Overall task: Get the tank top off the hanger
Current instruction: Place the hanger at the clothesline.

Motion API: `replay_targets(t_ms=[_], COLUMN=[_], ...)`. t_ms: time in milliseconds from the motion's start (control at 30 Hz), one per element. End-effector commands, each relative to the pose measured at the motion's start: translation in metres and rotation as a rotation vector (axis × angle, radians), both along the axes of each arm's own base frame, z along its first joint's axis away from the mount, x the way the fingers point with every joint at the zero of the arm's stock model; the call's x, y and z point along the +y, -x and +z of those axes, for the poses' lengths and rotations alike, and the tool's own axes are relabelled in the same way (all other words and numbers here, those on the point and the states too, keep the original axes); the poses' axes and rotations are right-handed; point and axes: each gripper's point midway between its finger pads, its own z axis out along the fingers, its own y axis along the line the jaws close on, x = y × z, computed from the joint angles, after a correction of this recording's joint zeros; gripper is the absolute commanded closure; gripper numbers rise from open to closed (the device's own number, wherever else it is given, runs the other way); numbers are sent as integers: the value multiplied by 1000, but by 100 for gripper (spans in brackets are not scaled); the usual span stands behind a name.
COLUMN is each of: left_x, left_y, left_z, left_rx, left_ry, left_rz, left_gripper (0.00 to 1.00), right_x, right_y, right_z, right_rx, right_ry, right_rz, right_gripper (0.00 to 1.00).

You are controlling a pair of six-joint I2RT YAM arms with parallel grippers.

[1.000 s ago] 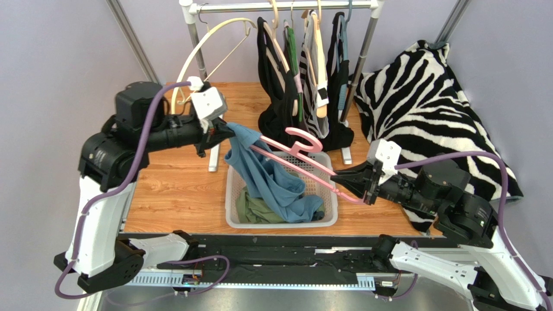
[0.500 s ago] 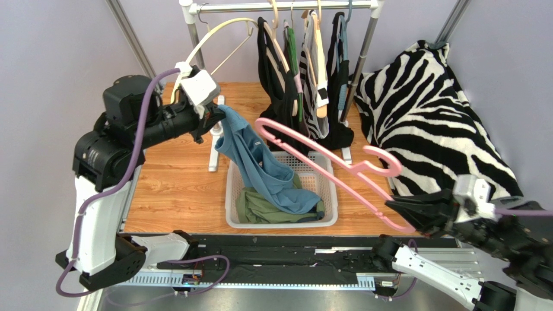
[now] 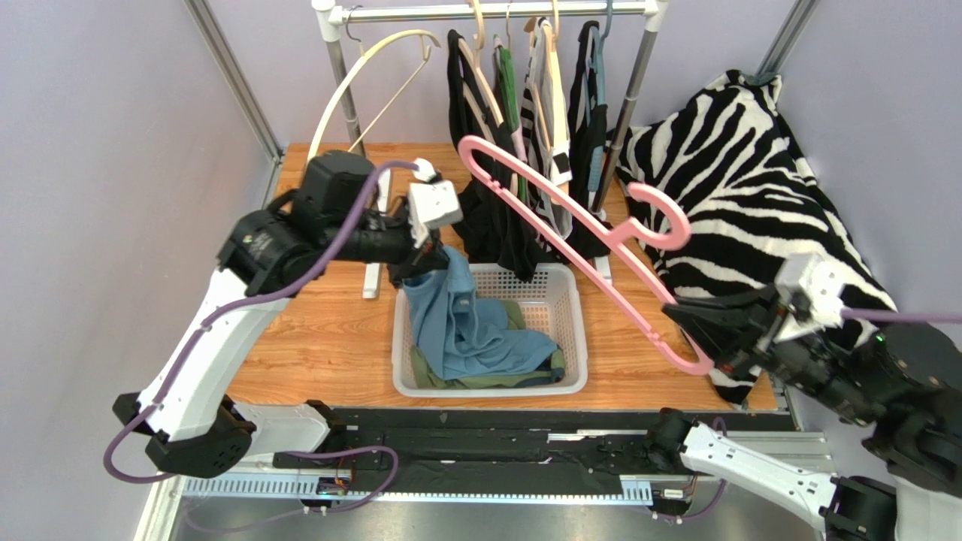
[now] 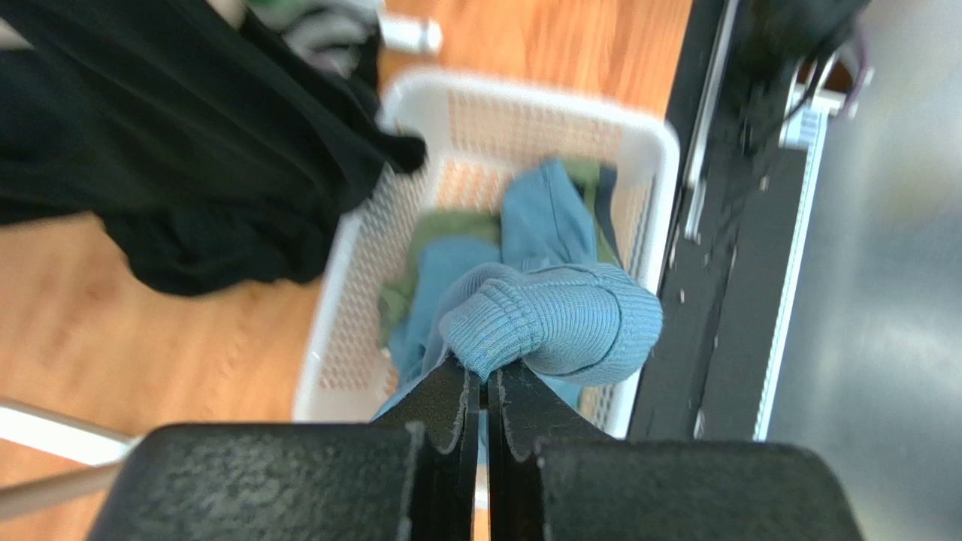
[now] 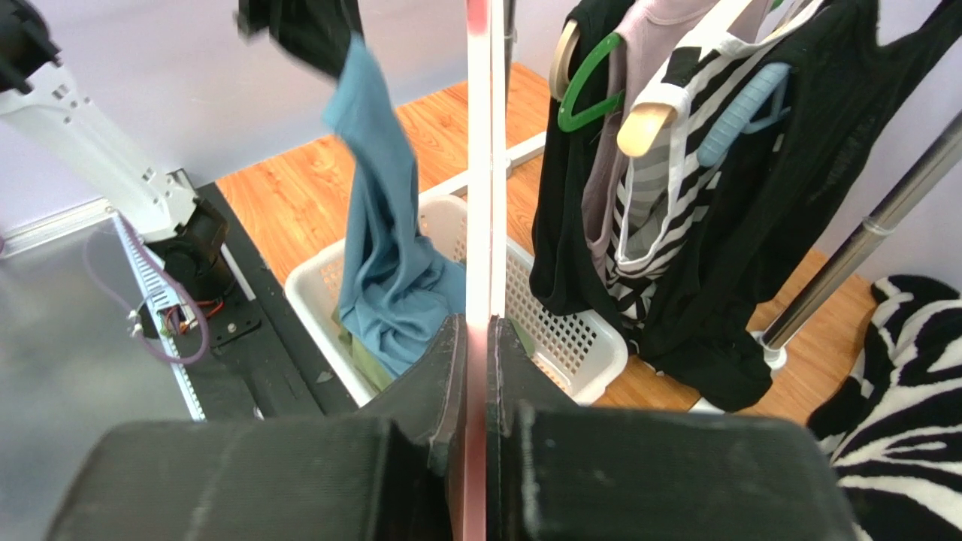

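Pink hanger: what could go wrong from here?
1. The pink hanger is pinched at one tip by the right jaws; its far end sits close to the black garments on the rack and may snag them.
2. The left jaws hold only a small fold of the blue tank top near the basket corner; released here, it may drape over the rim.

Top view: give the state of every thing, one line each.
blue tank top, off the pink hanger, draping into the basket
pink hanger, bare, held aloft
left gripper, shut on the blue tank top
right gripper, shut on the pink hanger
basket, holding clothes
rack, hung with garments
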Motion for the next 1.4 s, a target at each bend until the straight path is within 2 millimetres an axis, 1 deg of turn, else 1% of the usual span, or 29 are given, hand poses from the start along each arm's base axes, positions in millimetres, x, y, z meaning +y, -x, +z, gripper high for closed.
replay_targets(t_ms=[0,33,67,133,200,233,267,300,333,367,433,467,533,567,633,733,800,833,867,900,967,1000,1067,1133,1167,1200,1267,1300,1367], left_x=[-3,-1,-3,1,-1,0,1,4,6,9,14,18,20,20,16,8,7,10,10,15,22,29,36,48,53,59,76,83,99], left_y=[-12,-19,-28,-39,-45,-49,-52,-59,-60,-58,-58,-54,-47,-44,-39,-29,-20,-14,-5,1,10,18,30,39,40,40,31,30,22], left_z=[-40,-45,-60,-69,-93,-102,-119,-133,-146,-167,-196,-217,-238,-241,-239,-208,-178,-154,-141,-124,-102,-87,-64,-29,-18,6,32,52,69], left_rx=[-5,-25,-35,-76,-62,-65,-57,-51,-41,-12,21,50,50,46,44,29,3,-11,-16,-27,-70,-87,-148,-249,-290,-352,-457,-518,-601], left_ry=[-104,-124,-136,-150,-179,-203,-231,-275,-308,-355,-427,-472,-529,-537,-521,-439,-366,-339,-317,-306,-275,-267,-232,-189,-180,-150,-149,-122,-137], left_rz=[-5,20,33,77,84,95,102,129,126,120,125,116,97,89,76,57,43,36,-1,-12,-27,-46,-88,-101,-96,-71,14,52,126], left_gripper=[100,100,100,100,100,96,93,85,82,80,66,44,27,10,2,1,1,1,1,1,1,1,1,1,1,1,1,1,1], right_x=[20,24,28,39,50,52,55,64,66,69,79,80,86,86,87,90,87,90,88,87,90,90,99,101,109,110,118,127,133], right_y=[-25,-27,-29,-37,-46,-48,-51,-59,-59,-61,-69,-69,-77,-77,-82,-87,-90,-94,-93,-96,-102,-103,-110,-114,-122,-124,-131,-138,-144], right_z=[43,47,50,56,57,61,62,57,63,62,59,64,61,65,66,64,68,66,69,69,66,70,66,74,69,77,80,77,85], right_rx=[-11,-13,-13,-10,26,28,33,56,61,70,103,104,134,135,146,166,168,180,184,189,214,214,246,247,261,263,273,291,295], right_ry=[-103,-109,-109,-103,-98,-101,-96,-70,-81,-73,-55,-64,-55,-62,-61,-51,-54,-48,-53,-55,-51,-60,-53,-72,-57,-84,-102,-101,-143], right_rz=[-55,-53,-48,-47,-54,-57,-65,-70,-68,-65,-70,-73,-93,-96,-115,-138,-161,-170,-178,-196,-216,-225,-236,-249,-264,-274,-280,-288,-302], right_gripper=[100,100,100,100,100,100,100,100,100,100,100,100,100,100,100,100,100,100,100,100,100,100,100,100,100,100,100,100,100])
